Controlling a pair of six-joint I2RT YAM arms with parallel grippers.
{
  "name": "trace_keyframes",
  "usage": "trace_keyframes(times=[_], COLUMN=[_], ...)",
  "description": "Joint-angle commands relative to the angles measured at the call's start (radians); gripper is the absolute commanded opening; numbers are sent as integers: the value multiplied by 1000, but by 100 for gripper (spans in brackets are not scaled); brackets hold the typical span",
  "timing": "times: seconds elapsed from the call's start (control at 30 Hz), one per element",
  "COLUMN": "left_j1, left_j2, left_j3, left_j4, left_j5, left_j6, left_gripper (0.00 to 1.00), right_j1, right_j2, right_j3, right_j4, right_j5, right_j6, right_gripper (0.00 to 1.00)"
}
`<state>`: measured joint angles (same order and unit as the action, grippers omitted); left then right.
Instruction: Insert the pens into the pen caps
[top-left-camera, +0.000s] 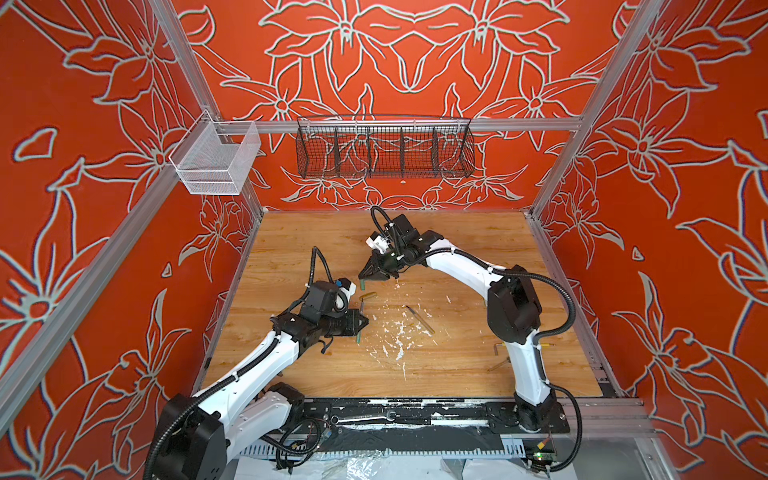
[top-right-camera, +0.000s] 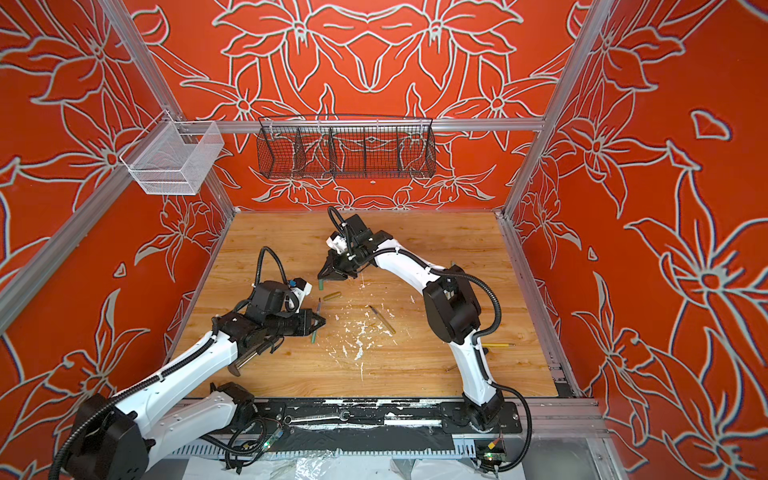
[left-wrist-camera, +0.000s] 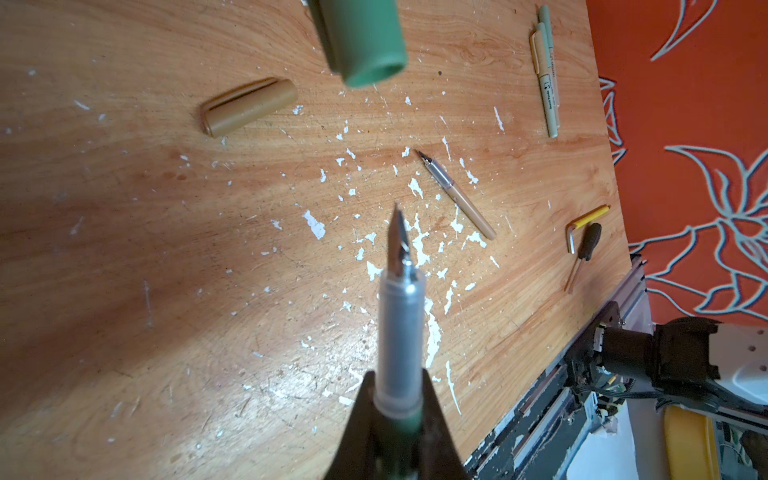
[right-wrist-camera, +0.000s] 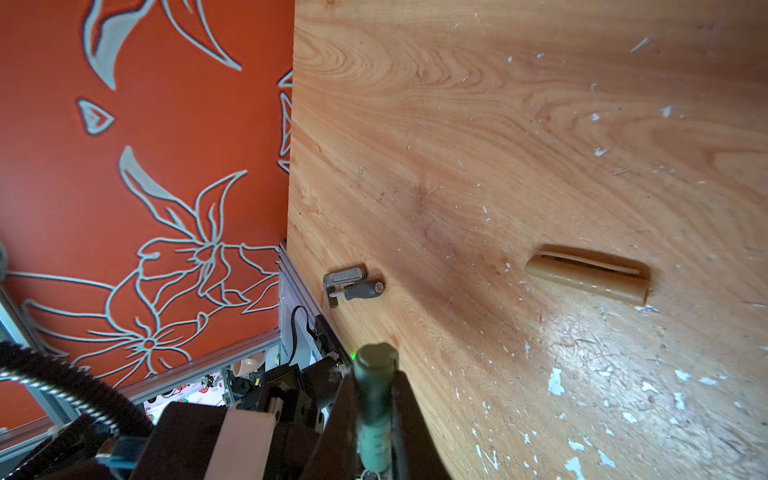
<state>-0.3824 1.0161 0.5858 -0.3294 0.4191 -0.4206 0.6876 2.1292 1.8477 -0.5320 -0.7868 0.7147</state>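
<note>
My left gripper (left-wrist-camera: 399, 386) is shut on a green pen (left-wrist-camera: 401, 324), low on its barrel, and the bare nib points towards a green pen cap (left-wrist-camera: 361, 41) hanging a short way beyond it. My right gripper (right-wrist-camera: 374, 382) is shut on that green cap (right-wrist-camera: 374, 399). In both top views the left gripper (top-left-camera: 365, 322) sits just in front of the right gripper (top-left-camera: 361, 277), with pen (top-left-camera: 358, 338) and cap (top-left-camera: 362, 285) apart. A tan cap (top-left-camera: 367, 296) lies between them on the table. A tan pen (top-left-camera: 420, 320) lies uncapped to the right. Two capped pens (left-wrist-camera: 546, 75) lie side by side further off.
A yellow-handled hex key (left-wrist-camera: 586, 220) and a black-handled screwdriver (left-wrist-camera: 588, 245) lie near the table's right edge. A small grey tool (right-wrist-camera: 353, 284) sits by the left edge. White flecks (top-left-camera: 397, 332) mark the wooden table's middle. A black wire basket (top-left-camera: 384, 149) and a white mesh basket (top-left-camera: 216, 160) hang above.
</note>
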Motion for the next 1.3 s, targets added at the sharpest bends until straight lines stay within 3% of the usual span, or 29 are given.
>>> trace_keyframes(times=[0.0,1.27], left_j1=[11,44], left_j2=[-20,-51], left_j3=[-1,-5], left_j4=[-15,4], left_j5=[-8,4], left_j6=[-3,-5], left_gripper=[0,0], right_j1=[6,54], right_j2=[-34,34], right_j3=[-16,137], right_j4=[18,-109], right_j5=[-28,-56], right_j6=[-2,-106], right_gripper=[15,15])
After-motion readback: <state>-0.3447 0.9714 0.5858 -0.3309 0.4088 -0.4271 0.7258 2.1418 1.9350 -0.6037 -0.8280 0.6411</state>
